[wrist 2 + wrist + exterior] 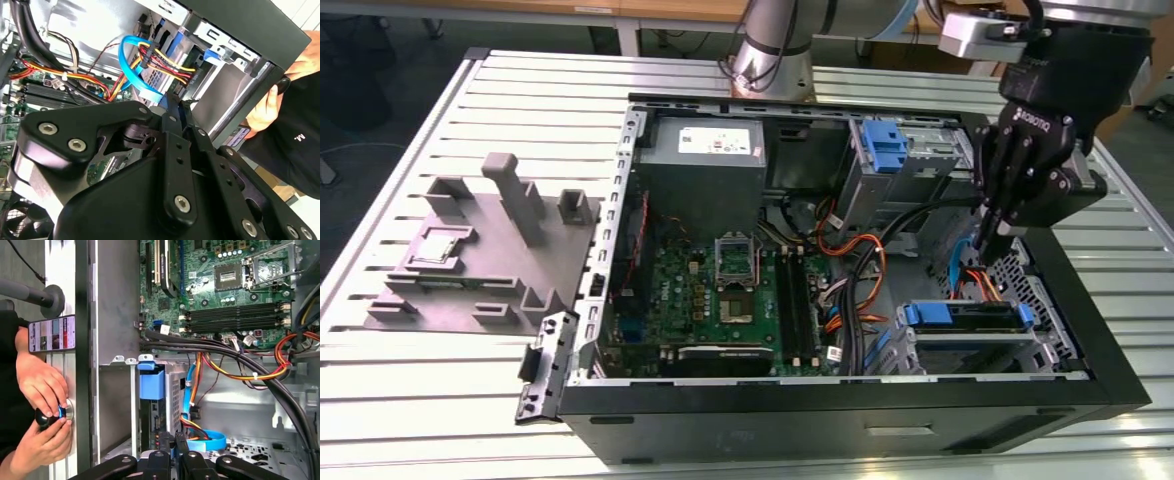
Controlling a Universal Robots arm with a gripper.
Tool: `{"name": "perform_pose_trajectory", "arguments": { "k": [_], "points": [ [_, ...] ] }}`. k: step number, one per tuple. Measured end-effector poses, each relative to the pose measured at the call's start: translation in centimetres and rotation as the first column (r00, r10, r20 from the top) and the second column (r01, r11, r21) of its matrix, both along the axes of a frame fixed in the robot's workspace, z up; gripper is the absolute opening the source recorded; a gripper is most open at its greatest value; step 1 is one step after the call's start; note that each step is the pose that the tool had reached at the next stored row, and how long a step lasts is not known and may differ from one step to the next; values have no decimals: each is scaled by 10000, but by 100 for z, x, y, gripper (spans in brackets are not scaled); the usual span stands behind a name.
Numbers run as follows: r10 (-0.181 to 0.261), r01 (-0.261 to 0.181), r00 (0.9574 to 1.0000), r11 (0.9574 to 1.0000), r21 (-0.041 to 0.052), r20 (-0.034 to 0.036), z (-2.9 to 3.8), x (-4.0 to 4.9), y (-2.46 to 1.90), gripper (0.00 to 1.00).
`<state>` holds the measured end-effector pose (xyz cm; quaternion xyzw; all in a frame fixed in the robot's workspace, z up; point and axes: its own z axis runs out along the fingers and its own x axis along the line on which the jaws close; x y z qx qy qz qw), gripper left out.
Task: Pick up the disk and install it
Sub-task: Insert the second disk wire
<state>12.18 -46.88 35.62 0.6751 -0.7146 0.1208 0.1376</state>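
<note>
The disk (967, 315), a drive in a blue carrier frame, lies in the drive cage at the near corner of the open computer case (854, 400), on the exterior view's right. Red, yellow and blue cables (981, 285) run to its back end. My gripper (997, 240) hangs just above that cabled end, fingers pointing down, shut, with nothing seen between them. In the first wrist view the blue carrier (151, 384) sits in the cage just past my gripper (174, 439). In the second wrist view my gripper (172, 99) ends beside the blue data cable (131, 70).
A grey power-supply box (707, 150) and a bare blue bracket (887, 145) sit at the case's far side, the motherboard (720, 290) in the middle. A grey fixture block (480, 250) stands outside. A person's hands (42, 395) hold a black knob beside the case.
</note>
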Motion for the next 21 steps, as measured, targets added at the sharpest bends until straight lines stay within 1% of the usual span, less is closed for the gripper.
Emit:
{"name": "perform_pose_trajectory", "arguments": {
  "k": [3,5,6,7,8,10,12,13,14,17,19,21],
  "points": [
    [31,-31,10000,10000,5,16,-3,-26,-45,16],
    [46,-46,10000,10000,16,38,-4,-38,-70,16],
    [53,-53,10000,10000,31,56,-6,-43,-80,16],
    [54,-54,9999,10000,71,85,-7,-49,-88,16],
    [53,-55,9999,9999,156,119,-8,-52,-97,16],
    [53,-60,9999,9992,396,159,-10,-52,-112,16],
    [48,-60,9998,9978,666,184,-13,-53,-126,16],
    [50,-64,9998,9971,755,192,-15,-54,-137,16],
    [52,-67,9998,9969,780,198,-18,-57,-155,16],
    [101,-118,9997,9969,784,213,-32,-68,-213,16],
    [156,-174,9996,9968,784,234,-40,-76,-235,16],
    [210,-231,9994,9967,783,274,-45,-84,-250,16]
  ]
}}
